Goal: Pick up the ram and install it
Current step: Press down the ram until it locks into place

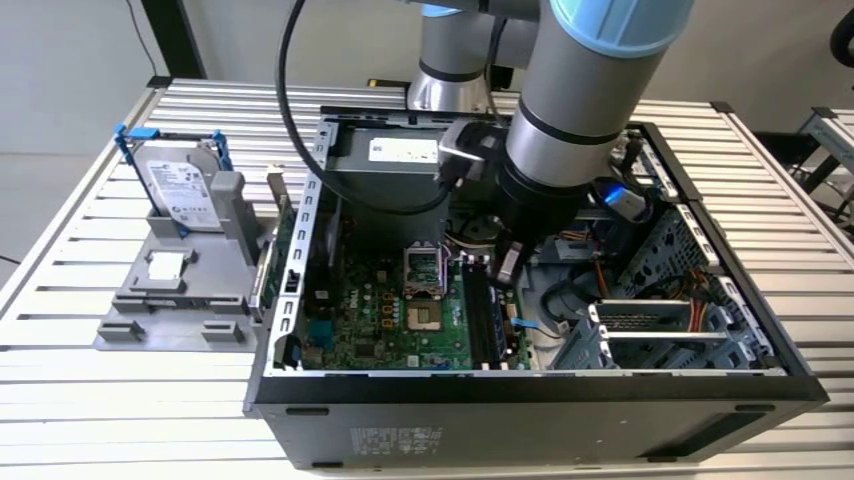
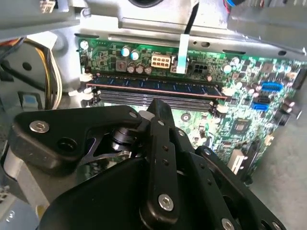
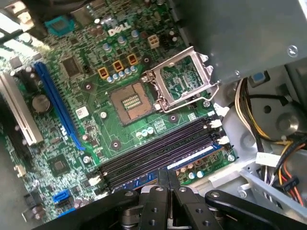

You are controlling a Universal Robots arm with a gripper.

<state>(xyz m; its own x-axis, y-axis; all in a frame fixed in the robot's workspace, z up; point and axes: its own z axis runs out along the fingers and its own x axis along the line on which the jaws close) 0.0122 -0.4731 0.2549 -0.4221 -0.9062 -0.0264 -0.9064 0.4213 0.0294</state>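
The ram (image 2: pixel 158 86) is a long blue stick with black chips. It stands on edge in the outermost of the black slots (image 3: pixel 158 148) on the green motherboard (image 1: pixel 360 320), on the side away from the open processor socket (image 3: pixel 132 101). A strip of the ram (image 3: pixel 194 155) shows blue beside the empty slots. My gripper (image 3: pixel 163 173) hangs inside the computer case over the middle of the slots, its black fingers (image 2: pixel 156 108) shut together with nothing between them. Whether the tips touch the ram's top edge I cannot tell. The gripper (image 1: pixel 507 268) reaches down from the arm.
The open case (image 1: pixel 534 385) walls the board in on all sides. Yellow and orange cables (image 3: pixel 268 139) and a drive cage (image 1: pixel 661 325) lie beside the slots. Outside the case, at the exterior view's left, a hard drive (image 1: pixel 180 190) stands in a grey holder.
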